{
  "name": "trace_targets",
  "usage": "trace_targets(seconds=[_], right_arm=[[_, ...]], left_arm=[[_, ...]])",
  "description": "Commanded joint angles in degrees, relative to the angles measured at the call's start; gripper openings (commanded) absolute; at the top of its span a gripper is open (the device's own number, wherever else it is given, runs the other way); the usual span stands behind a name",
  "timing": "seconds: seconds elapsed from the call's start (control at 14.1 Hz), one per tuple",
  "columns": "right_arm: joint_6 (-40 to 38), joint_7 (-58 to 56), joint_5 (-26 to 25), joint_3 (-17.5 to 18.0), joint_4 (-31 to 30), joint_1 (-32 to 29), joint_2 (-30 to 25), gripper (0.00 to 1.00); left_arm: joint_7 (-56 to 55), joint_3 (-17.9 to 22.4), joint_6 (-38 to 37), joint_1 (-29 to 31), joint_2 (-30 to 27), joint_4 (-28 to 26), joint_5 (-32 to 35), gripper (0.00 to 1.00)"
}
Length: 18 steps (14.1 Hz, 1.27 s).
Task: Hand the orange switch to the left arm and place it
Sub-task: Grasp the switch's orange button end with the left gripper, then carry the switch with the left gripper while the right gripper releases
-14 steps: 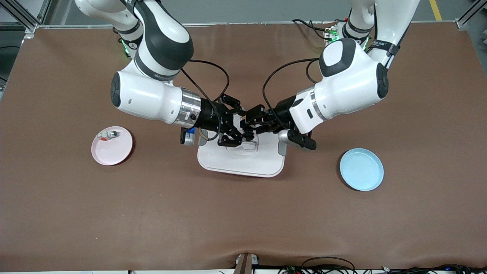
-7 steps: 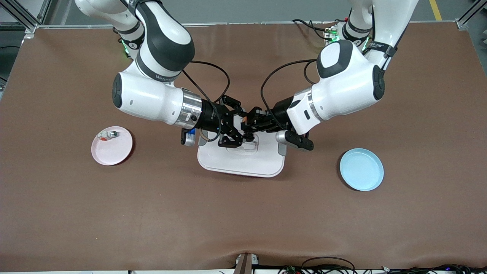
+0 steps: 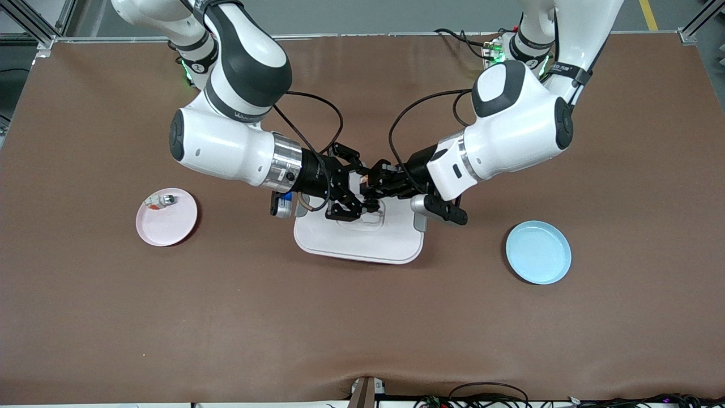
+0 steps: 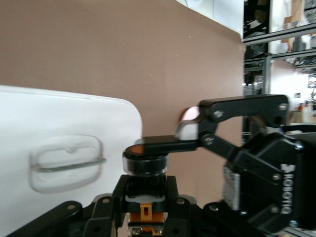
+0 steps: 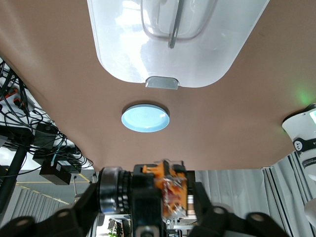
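While both arms are meeting above the box (image 3: 359, 238) at the middle of the frame, the switch (image 3: 366, 182) is hanging in the air between them, over the box lid. The right gripper (image 3: 352, 190), coming in from the upper right of the frame, is closing on the switch: in the right wrist view its fingers (image 5: 98, 207) are clamping the switch (image 5: 148, 195) by its body. The left gripper (image 3: 378, 185), coming in from the upper left, is also sitting at the switch; in the left wrist view the switch (image 4: 145, 160) is standing between its fingers (image 4: 106, 210), with the right gripper's finger (image 4: 170, 144) lying across the orange cap. The left gripper's fingers are gripping the switch.

A pink plate (image 3: 170, 224) is lying at mid-left of the frame with a small silver part (image 3: 160, 200) on it. A blue plate (image 3: 538, 252) is lying at the lower right of the box on the bench (image 3: 362, 317).
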Motion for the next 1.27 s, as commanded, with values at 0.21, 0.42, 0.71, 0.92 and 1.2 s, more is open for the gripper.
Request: trace_targets(seconds=[0.21,0.42,0.71,0.92,1.2], right_arm=[[-0.61,0.72,-1.28,-0.82,2.13,0.44,1.15,1.00],[-1.74,-0.25,-6.88,-0.82,2.22,-0.70,1.06,1.00],[-10.34,-9.53,-12.08,-0.91,3.01,-3.86,0.62,1.00],[-17.81,-21.66,-19.19,-0.91,3.01,-7.72,0.27,1.00],[-27.04,-45.02,-28.15,-0.91,2.92,-13.35,-1.48,1.00]], left_arm=[[1.30,0.32,-4.75,2.63,0.11,-0.10,13.66,0.00],[2.53,0.32,-11.78,4.57,0.11,-0.10,24.75,0.00],[13.05,0.41,-18.57,8.08,-0.06,-2.11,34.68,0.00],[27.18,0.41,-18.66,12.56,-0.15,-5.63,38.30,0.00],[40.48,0.32,-17.70,16.08,0.29,-8.97,46.02,0.00]])
